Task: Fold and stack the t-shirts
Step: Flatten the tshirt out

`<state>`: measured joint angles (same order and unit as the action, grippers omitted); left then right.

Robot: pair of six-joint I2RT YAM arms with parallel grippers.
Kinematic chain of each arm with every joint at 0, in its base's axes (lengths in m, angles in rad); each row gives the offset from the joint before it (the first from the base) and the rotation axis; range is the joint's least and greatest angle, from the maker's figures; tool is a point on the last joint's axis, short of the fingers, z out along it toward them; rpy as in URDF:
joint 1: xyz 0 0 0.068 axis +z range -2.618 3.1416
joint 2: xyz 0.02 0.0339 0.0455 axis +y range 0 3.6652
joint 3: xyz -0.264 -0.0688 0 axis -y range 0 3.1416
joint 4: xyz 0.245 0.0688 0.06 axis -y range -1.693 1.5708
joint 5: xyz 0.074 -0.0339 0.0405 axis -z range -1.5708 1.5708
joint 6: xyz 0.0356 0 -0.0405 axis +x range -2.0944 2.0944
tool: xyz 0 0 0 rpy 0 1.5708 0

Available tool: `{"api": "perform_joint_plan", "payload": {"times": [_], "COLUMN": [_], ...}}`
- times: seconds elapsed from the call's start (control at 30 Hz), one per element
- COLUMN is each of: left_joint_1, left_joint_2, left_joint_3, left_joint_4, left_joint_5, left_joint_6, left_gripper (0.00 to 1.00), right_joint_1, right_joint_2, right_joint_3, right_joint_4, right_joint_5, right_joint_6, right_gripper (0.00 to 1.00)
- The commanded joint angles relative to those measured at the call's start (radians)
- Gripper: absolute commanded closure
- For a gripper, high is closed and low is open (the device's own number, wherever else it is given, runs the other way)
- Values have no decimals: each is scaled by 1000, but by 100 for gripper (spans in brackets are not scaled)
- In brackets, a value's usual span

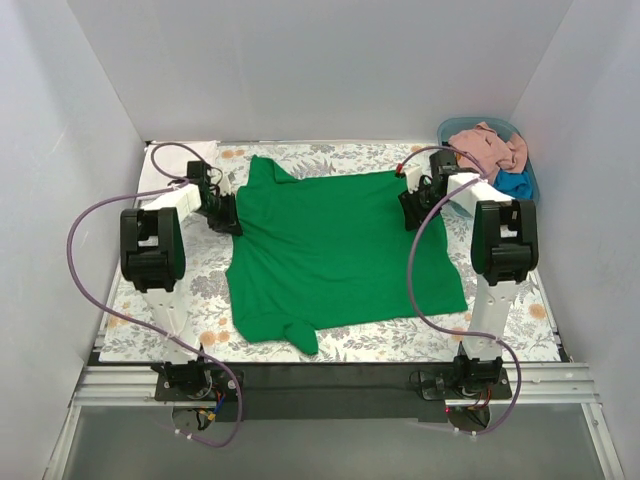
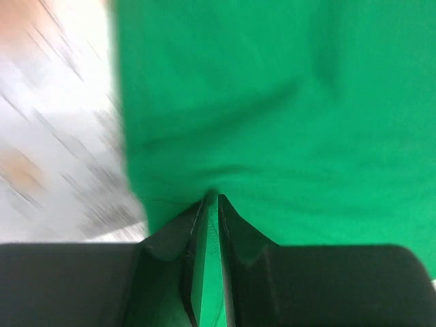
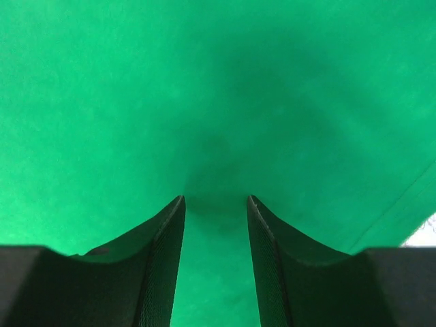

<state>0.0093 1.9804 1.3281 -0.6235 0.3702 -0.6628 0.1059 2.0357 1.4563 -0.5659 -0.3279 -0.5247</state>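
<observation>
On the tabletop (image 1: 205, 285), my left fingers (image 2: 174, 248) pinch the green shirt (image 1: 340, 250) at its edge; right fingers (image 3: 160, 248) stand apart (low over cloth).

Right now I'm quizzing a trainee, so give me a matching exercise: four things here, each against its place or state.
1. green shirt
2. pink shirt
3. left gripper
4. right gripper

A. in the blue tub
B. jaws apart over the green shirt
C. spread out on the table
D. pinching the green shirt's edge

Pairs: 1-C, 2-A, 3-D, 4-B
</observation>
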Motion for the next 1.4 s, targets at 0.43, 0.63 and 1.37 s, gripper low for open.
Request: {"api": "perform_joint_plan", "payload": {"times": [0.43, 0.63, 1.37], "left_joint_1": [58, 86, 431], "left_joint_2": [16, -395, -535], "left_joint_3": [440, -39, -353], "left_joint_4": [-127, -171, -272], "left_joint_5": [71, 271, 612], "left_joint_6": [155, 332, 338], "left_gripper": [68, 67, 66], "right_joint_1": [20, 211, 1052], "right_joint_2": [-5, -311, -134], "right_joint_3": [292, 32, -79], "right_joint_4": [-15, -14, 293], "right_joint_5": [20, -92, 280], "right_joint_6": [63, 63, -11], "right_gripper": [48, 50, 48]}}
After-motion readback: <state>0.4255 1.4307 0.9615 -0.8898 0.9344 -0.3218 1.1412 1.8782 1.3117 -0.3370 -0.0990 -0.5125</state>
